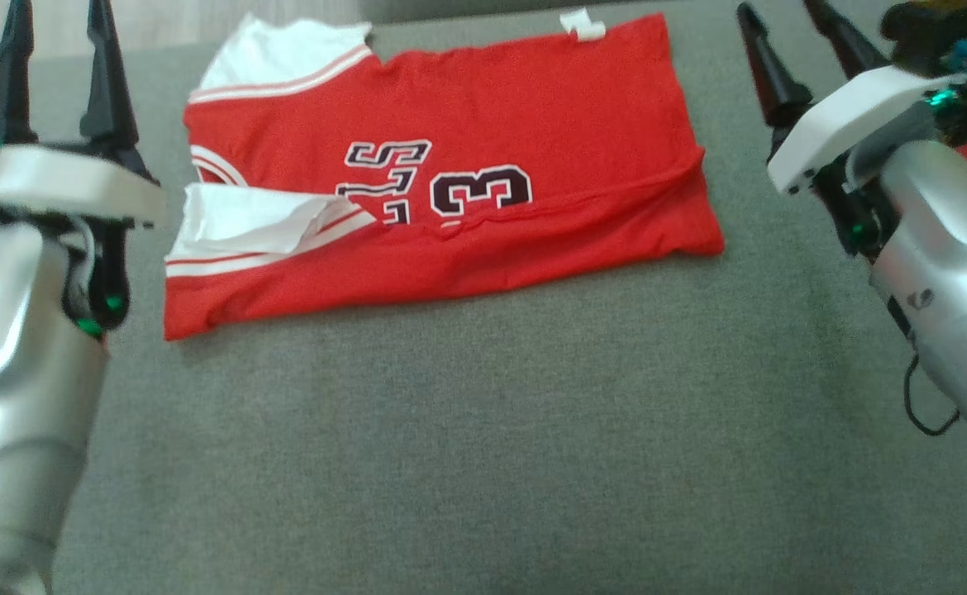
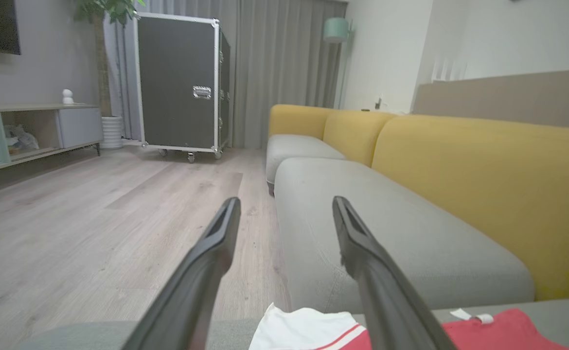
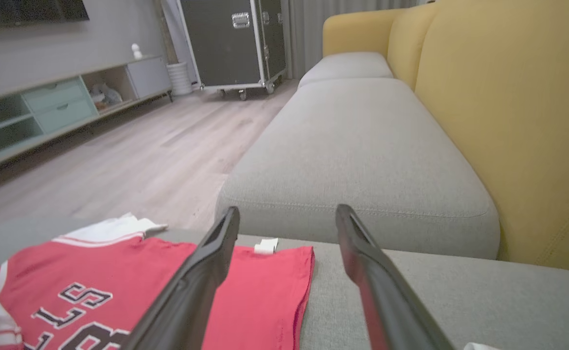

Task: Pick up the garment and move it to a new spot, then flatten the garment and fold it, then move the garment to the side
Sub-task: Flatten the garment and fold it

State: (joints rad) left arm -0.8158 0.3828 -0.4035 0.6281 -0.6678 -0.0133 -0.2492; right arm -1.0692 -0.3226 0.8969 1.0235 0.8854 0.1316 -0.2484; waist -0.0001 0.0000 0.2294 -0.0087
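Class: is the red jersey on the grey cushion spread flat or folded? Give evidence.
Partly folded: the red jersey has its near strip turned over, the crease cutting across the printed number.

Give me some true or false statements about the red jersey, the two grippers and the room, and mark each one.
1. The red jersey lies on the grey cushion. True.
2. The left gripper is clamped on the jersey. False: its jaws stand open, off the cloth, beside the jersey's sleeve end.
3. The right gripper is open and holds nothing. True.
4. The jersey is spread out in a single layer. False: a strip along its near edge is folded over and covers part of the printing.
5. A black wheeled case stands on the wood floor. True.
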